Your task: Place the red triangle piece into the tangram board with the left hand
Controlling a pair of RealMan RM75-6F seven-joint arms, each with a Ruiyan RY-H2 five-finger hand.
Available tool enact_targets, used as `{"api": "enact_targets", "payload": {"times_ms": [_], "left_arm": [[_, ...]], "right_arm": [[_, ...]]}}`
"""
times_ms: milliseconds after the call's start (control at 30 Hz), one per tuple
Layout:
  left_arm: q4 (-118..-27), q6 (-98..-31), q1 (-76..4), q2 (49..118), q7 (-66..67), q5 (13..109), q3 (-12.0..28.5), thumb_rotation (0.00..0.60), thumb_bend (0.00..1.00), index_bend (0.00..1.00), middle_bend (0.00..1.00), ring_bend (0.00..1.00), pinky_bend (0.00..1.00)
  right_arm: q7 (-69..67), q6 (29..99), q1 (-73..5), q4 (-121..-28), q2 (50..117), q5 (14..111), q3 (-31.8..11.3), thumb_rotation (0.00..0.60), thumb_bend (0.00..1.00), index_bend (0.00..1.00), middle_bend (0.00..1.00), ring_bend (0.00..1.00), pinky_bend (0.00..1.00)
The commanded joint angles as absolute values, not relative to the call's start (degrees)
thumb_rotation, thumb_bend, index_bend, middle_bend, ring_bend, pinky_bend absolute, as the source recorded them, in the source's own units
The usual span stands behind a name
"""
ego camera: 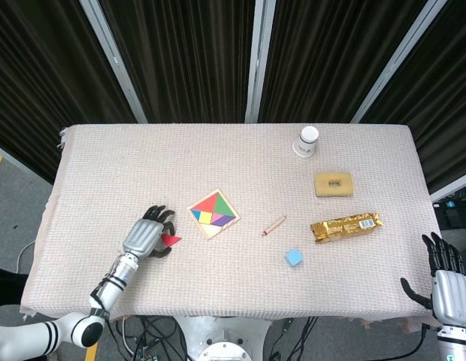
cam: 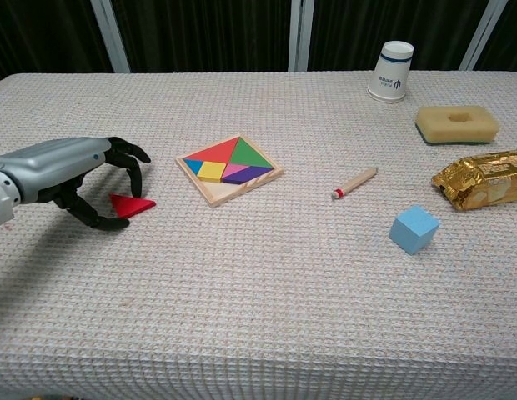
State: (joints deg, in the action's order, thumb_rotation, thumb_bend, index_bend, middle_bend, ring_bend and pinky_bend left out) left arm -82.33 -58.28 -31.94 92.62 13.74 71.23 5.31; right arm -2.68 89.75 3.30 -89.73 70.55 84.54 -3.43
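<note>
Red triangle piece, blue cube, gold wrapper, yellow sponge.

The left hand arches over the red triangle piece, dark fingers curled around it, left of the tangram board. Right of the board lie a wooden stick and a blue cube.
</note>
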Motion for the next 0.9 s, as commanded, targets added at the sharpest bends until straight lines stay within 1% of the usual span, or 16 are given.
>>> {"api": "enact_targets", "payload": {"times_ms": [33, 267, 500, 633, 767, 900], "left_arm": [[-82.5, -58.3, -32.0, 92.6, 13.6, 71.3, 5.3, 0.600, 0.26, 0.51, 0.14, 0.02, 0.05], [-84.3, -59.4, -32.4, 91.8, 13.8, 72.2, 6.2, 0.600, 0.26, 0.52, 0.14, 0.02, 0.05], [-86.1, -58.1, -34.8, 92.0, 15.5, 71.2, 8.3, 0.600, 0.26, 0.52, 0.14, 0.02, 0.05], [-85.6, -56.3, -37.1, 94.3, 16.6, 68.9, 10.3, 0.600, 0.26, 0.52, 0.14, 0.02, 0.05], [-84.8, -55.1, -39.6, 97.5, 19.9, 64.2, 12.6, 0.600, 0.26, 0.52, 0.14, 0.02, 0.05], [-84.1, -54.4, -41.7, 99.9, 23.6, 59.9, 13.9, 0.600, 0.26, 0.53, 0.14, 0.02, 0.05]], "right_arm": [[-2.7, 89.7, 3.3, -89.7, 70.6, 84.5, -3.4, 0.600, 0.15, 0.00, 0.00, 0.00, 0.02], [-2.8, 89.9, 3.3, -89.8, 70.5, 84.5, -3.6, 0.600, 0.15, 0.00, 0.00, 0.00, 0.02], [-3.3, 89.9, 3.4, -89.4, 70.5, 84.3, -3.6, 0.600, 0.15, 0.00, 0.00, 0.00, 0.02], [-3.8, 90.1, 3.5, -89.1, 70.6, 84.2, -3.8, 0.600, 0.15, 0.00, 0.00, 0.00, 0.02], [-4.5, 90.3, 3.7, -88.5, 70.7, 83.7, -4.0, 0.600, 0.15, 0.00, 0.00, 0.00, 0.02], [-5.4, 90.6, 4.0, -88.0, 70.6, 83.5, -4.2, 0.600, 0.15, 0.00, 0.00, 0.00, 0.02]]}}
